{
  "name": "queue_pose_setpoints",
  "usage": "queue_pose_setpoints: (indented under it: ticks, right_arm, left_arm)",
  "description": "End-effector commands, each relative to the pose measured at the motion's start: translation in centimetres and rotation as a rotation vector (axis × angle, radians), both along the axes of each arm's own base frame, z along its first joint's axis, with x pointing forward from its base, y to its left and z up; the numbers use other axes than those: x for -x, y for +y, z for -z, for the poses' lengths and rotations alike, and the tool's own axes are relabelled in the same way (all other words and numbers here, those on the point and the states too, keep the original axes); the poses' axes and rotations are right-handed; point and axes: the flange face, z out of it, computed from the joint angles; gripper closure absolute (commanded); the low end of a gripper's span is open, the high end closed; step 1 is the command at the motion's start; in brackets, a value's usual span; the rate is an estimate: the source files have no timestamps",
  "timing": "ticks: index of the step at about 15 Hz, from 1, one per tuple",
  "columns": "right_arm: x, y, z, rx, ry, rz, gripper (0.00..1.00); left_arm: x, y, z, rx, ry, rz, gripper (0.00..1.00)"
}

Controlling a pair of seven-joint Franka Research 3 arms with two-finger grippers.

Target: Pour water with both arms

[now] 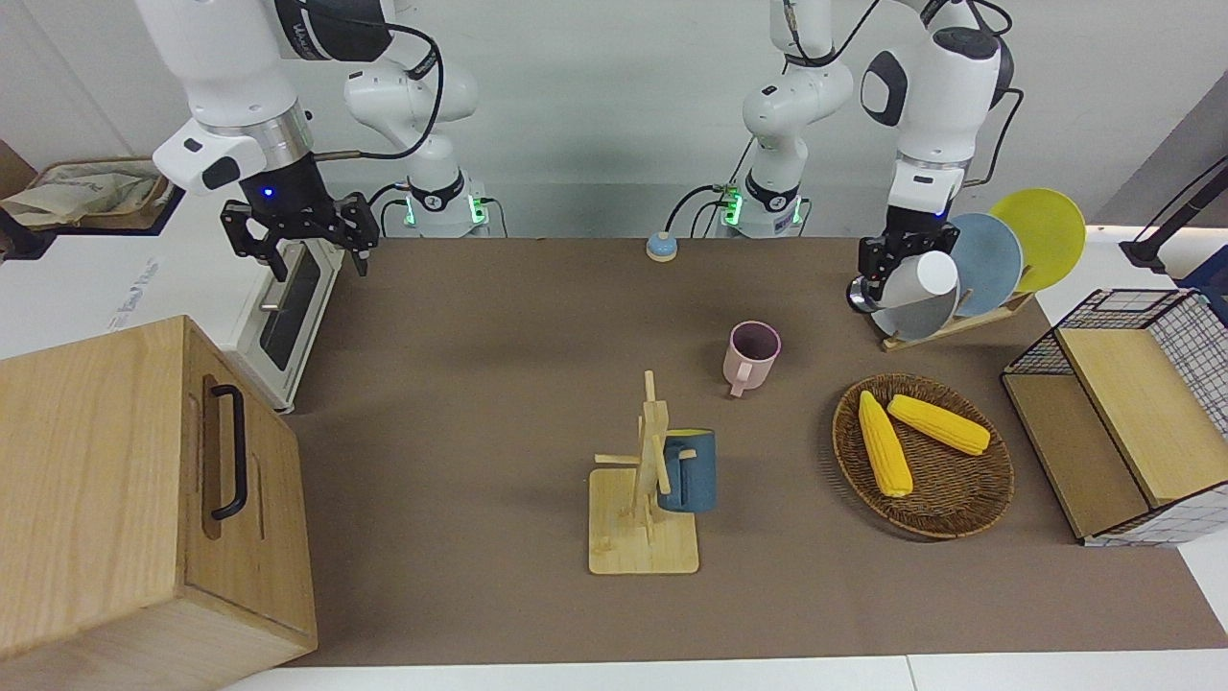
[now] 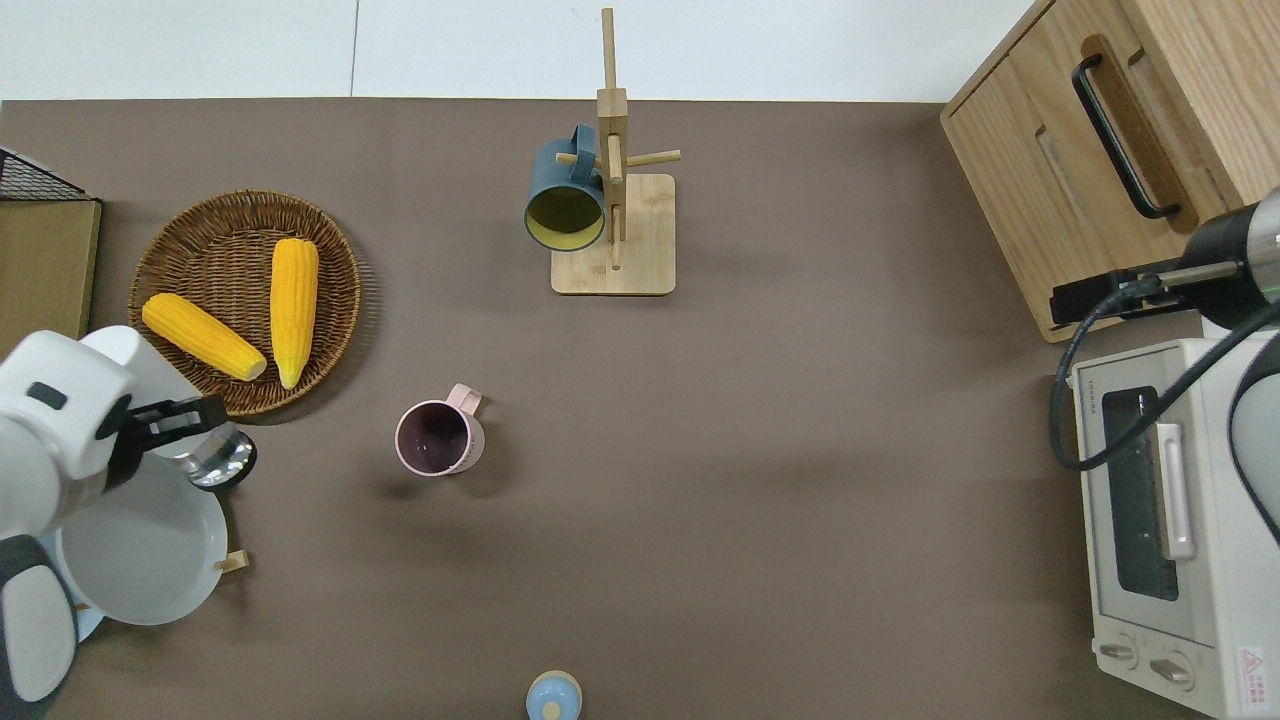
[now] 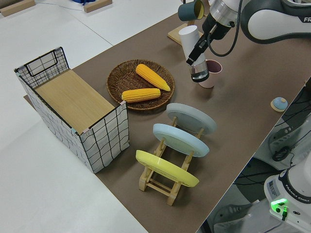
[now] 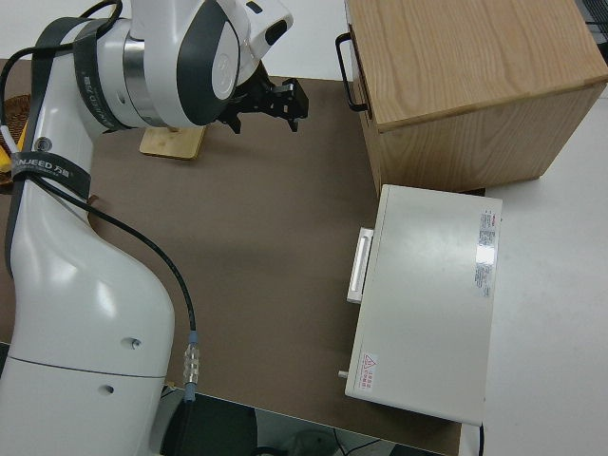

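My left gripper (image 1: pixel 887 269) (image 2: pixel 178 420) (image 3: pixel 197 49) is shut on a white cylinder with a clear end (image 1: pixel 919 280) (image 2: pixel 222 458) (image 3: pixel 190 38). It holds it tilted in the air, clear end lowest, over the white plate and the wicker basket's edge. A pink mug (image 1: pixel 751 355) (image 2: pixel 438 438) (image 3: pixel 212 73) stands upright on the brown table, beside the held cylinder toward the right arm's end. The mug's inside is dark. My right arm is parked, and its gripper (image 1: pixel 299 238) (image 4: pixel 268 101) is open with nothing in it.
A wooden mug tree (image 1: pixel 645 480) (image 2: pixel 612 190) carries a blue mug (image 2: pixel 565 200). A wicker basket (image 1: pixel 959 509) (image 2: pixel 330 300) holds two corn cobs. Also here: a plate rack (image 3: pixel 167 179), a wire crate (image 3: pixel 73 107), a wooden cabinet (image 1: pixel 125 499), a toaster oven (image 2: pixel 1170 530) and a small blue knob (image 1: pixel 661 247).
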Motion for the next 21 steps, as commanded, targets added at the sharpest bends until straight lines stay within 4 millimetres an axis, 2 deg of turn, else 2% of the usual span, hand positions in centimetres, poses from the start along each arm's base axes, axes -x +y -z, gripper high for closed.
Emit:
queue_pose_setpoints:
  ticks: [1,3,8,9,12,15,19,21]
  right_arm:
    - [0.2,0.0,-0.3,-0.017,0.005,-0.005,0.013]
    - [0.2,0.2,-0.3,-0.017,0.005,-0.008,0.013]
    - [0.2,0.0,-0.3,-0.017,0.004,-0.003,0.013]
    - [0.2,0.1,-0.3,-0.017,0.005,-0.006,0.013]
    - [0.2,0.0,-0.3,-0.017,0.005,-0.005,0.013]
    - [0.2,0.1,-0.3,-0.017,0.005,-0.006,0.013]
    - [0.2,0.1,-0.3,-0.017,0.005,-0.005,0.013]
    - [0.2,0.0,-0.3,-0.017,0.004,-0.003,0.013]
  left_arm:
    - [-1.0,3.6,-6.8,-0.050,-0.129,-0.071,1.00]
    - [-1.8,6.0,-9.1,-0.072,-0.166,-0.079,1.00]
    - [-2.7,11.2,-13.4,-0.113,-0.230,-0.082,1.00]
    - [-2.5,12.7,-13.5,-0.122,-0.229,-0.082,1.00]
    - [-1.9,19.5,-13.6,-0.144,-0.286,-0.101,1.00]
    - [-4.6,24.6,-15.2,-0.133,-0.333,-0.082,1.00]
    - [-8.6,30.1,-13.1,-0.071,-0.380,-0.034,1.00]
    - [-9.1,32.1,-11.7,-0.081,-0.432,-0.016,1.00]
